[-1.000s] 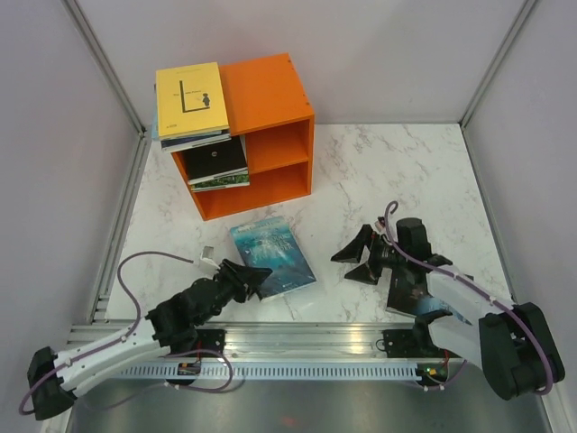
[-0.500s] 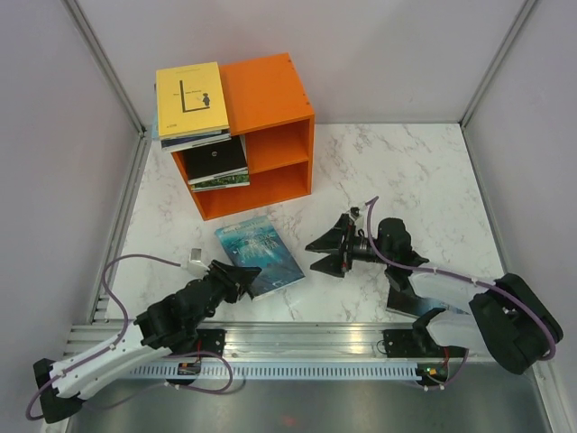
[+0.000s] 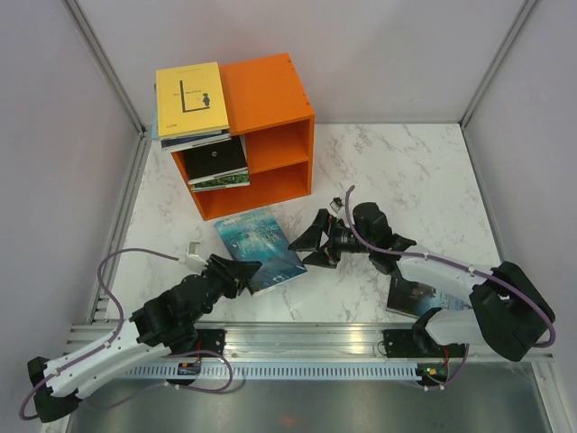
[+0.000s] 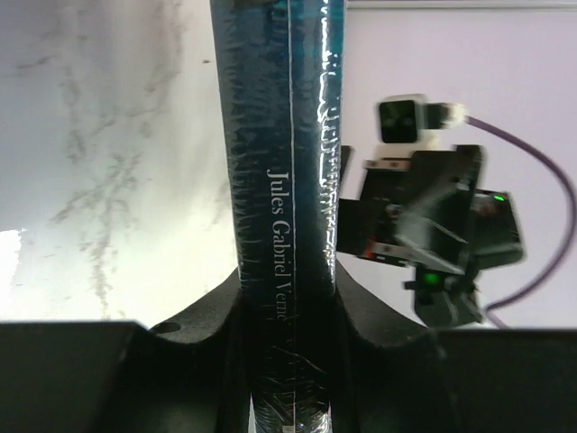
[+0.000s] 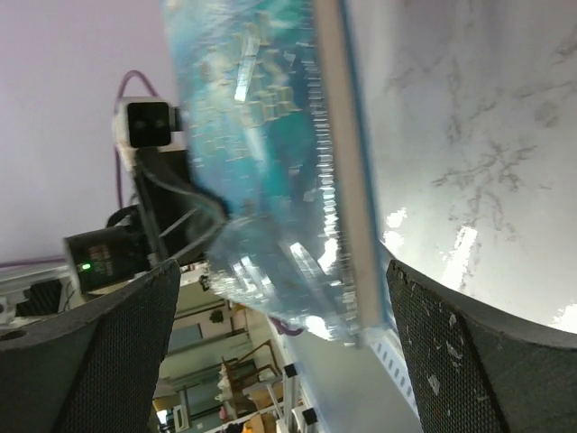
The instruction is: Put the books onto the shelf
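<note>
From above, the orange shelf [image 3: 270, 108] stood at the back of the marble table [image 3: 406, 171]. The yellow book [image 3: 191, 99] topped a stack on its roof, and a black book [image 3: 216, 161] lay in the upper compartment. The teal-blue book [image 3: 260, 245] was in front of the shelf. The left gripper [image 3: 245, 273] was clamped on its left edge, while the right gripper [image 3: 314, 244] gaped wide just beside its right edge. The left wrist camera showed the spine pinched between both fingers. The right wrist camera showed its fingers fully spread with the book's edge between them, contact unclear
</note>
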Action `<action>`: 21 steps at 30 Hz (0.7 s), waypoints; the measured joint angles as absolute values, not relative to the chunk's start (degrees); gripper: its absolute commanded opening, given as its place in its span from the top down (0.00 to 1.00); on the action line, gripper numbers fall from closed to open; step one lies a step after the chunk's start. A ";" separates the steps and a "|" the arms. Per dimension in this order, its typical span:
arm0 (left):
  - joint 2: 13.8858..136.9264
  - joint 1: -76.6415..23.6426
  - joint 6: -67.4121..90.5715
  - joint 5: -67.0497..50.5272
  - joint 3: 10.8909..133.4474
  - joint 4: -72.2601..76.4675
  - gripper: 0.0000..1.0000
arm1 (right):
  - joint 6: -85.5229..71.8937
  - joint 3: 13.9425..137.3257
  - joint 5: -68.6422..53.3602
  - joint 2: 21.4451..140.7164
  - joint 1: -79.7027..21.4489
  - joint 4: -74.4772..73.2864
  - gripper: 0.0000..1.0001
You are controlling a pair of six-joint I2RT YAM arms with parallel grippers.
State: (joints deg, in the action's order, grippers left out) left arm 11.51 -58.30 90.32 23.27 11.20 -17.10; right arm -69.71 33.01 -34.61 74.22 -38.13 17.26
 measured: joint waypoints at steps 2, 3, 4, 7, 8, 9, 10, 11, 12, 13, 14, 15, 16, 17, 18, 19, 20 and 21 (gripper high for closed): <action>11.05 -58.30 90.26 23.31 11.81 -16.12 0.98 | -68.51 33.15 -34.33 75.40 -38.15 16.10 0.02; 10.76 -58.30 90.26 23.31 11.84 -15.66 0.98 | -68.31 33.12 -34.35 76.47 -38.15 15.81 0.02; 10.50 -58.30 90.26 23.29 11.84 -15.27 0.98 | -68.36 33.04 -34.46 77.78 -38.15 15.88 0.02; 9.65 -58.30 90.08 23.29 11.44 -14.63 0.98 | -69.71 32.60 -35.16 80.86 -38.20 17.91 0.02; 9.37 -58.30 90.11 23.29 10.83 -14.31 0.98 | -70.59 32.34 -35.31 81.47 -38.33 19.33 0.02; 8.97 -58.30 90.13 23.31 10.09 -13.76 0.98 | -71.70 32.08 -35.55 81.93 -38.59 21.06 0.02; 8.54 -58.30 90.13 23.29 9.32 -13.23 0.98 | -72.88 31.70 -35.90 82.30 -38.94 23.42 0.02; 8.14 -58.30 90.13 23.27 8.62 -12.93 0.98 | -74.48 31.35 -36.21 82.56 -39.35 25.87 0.02; 7.90 -58.30 90.15 23.29 8.12 -12.73 0.98 | -75.85 31.11 -36.38 82.67 -39.70 27.94 0.02; 7.55 -58.30 90.15 23.31 7.60 -12.49 0.98 | -77.30 30.74 -36.67 82.72 -40.07 30.79 0.05; 7.29 -58.30 90.15 23.35 7.05 -11.99 0.98 | -79.09 30.41 -36.91 82.78 -40.49 33.78 0.08; 7.05 -58.30 90.65 23.46 6.66 -11.31 0.98 | -80.47 29.98 -36.95 82.89 -40.82 36.14 0.12; 6.66 -58.26 90.76 23.53 6.44 -10.44 0.98 | -82.35 29.23 -37.06 83.24 -40.88 39.11 0.21; 6.37 -58.26 90.78 23.53 6.37 -9.65 0.98 | -84.14 28.62 -37.21 83.66 -41.06 41.82 0.25; 6.24 -58.26 90.87 23.51 6.35 -8.93 0.98 | -85.93 28.14 -37.36 84.03 -41.28 44.18 0.30; 6.22 -58.26 90.89 23.53 6.35 -8.25 0.98 | -87.35 27.70 -37.43 84.40 -41.60 46.59 0.38; 6.22 -58.26 90.91 23.53 6.37 -7.55 0.98 | -88.49 27.40 -37.47 84.64 -41.93 48.47 0.42; 6.26 -58.26 91.09 23.51 6.42 -6.92 0.98 | -89.71 27.09 -37.47 84.86 -42.26 50.26 0.47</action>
State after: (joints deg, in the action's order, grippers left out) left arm 6.26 -58.26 91.09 23.51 6.42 -6.92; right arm -89.71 27.09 -37.47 84.86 -42.26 50.26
